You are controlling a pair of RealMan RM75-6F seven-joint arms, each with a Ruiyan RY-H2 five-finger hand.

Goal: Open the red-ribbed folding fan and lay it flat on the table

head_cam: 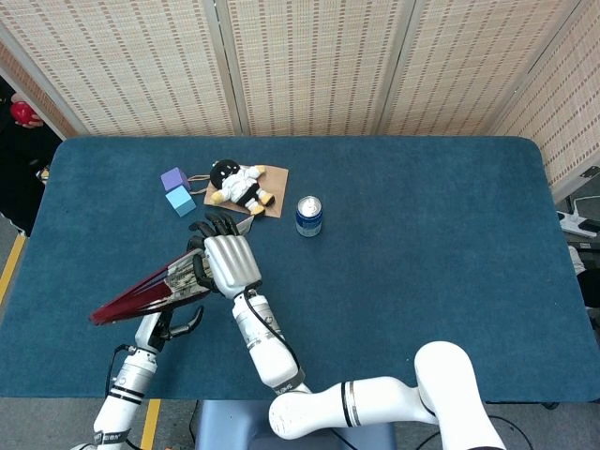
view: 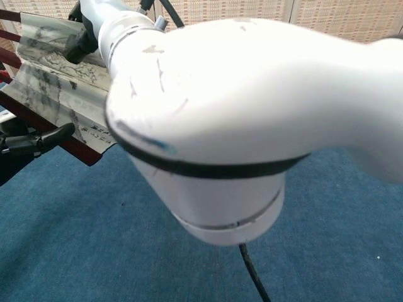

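Observation:
The red-ribbed folding fan [head_cam: 141, 295] hangs above the table's front left, partly spread. In the chest view its ink-painted paper [view: 53, 94] shows between dark red ribs. My right hand [head_cam: 230, 264] grips the fan at its paper end; the same hand [view: 82, 39] is at the chest view's top left. Just under the fan's lower rib sits my left hand [head_cam: 176, 323], its black fingers [view: 31, 142] apart and holding nothing that I can see. The fan's narrow red end points toward the front left edge.
A plush doll [head_cam: 242, 184] lies on a brown card at the back left, with a purple cube [head_cam: 172, 178] and a light blue cube [head_cam: 180, 200] beside it. A blue can [head_cam: 308, 216] stands right of them. My right arm [view: 220, 126] fills most of the chest view.

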